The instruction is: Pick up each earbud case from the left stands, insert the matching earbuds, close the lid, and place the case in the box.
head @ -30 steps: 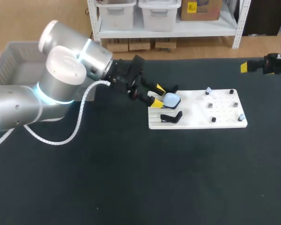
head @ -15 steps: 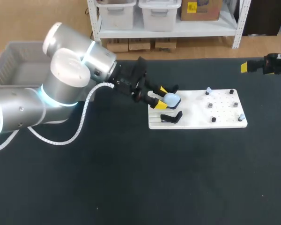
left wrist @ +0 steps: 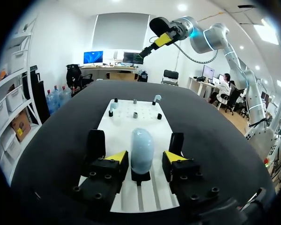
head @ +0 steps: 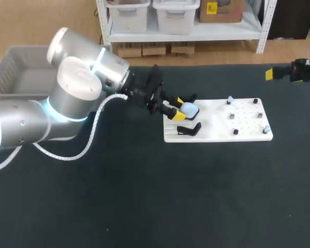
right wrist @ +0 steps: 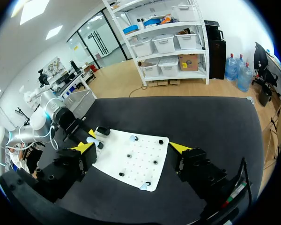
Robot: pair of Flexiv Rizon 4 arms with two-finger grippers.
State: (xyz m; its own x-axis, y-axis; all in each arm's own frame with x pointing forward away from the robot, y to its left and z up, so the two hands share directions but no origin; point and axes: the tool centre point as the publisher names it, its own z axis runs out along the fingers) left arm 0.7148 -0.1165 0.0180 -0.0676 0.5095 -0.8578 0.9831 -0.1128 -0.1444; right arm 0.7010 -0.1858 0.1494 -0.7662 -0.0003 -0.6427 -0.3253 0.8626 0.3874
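- Straddling the pale blue earbud case, the left gripper stands parted. A sliver of gap shows beside one finger, so nothing is clasped.
- One case sits on its black stand at the left end of the white board, with one empty stand on each side of it.
- Six small pegs stand on the board's other half, and two carry pale blue earbuds.
- The right gripper hangs spread wide and empty, well apart from the board.

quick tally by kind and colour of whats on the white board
light blue case: 1
light blue earbuds: 2
small dark pieces: 4
empty black stands: 2
total: 9
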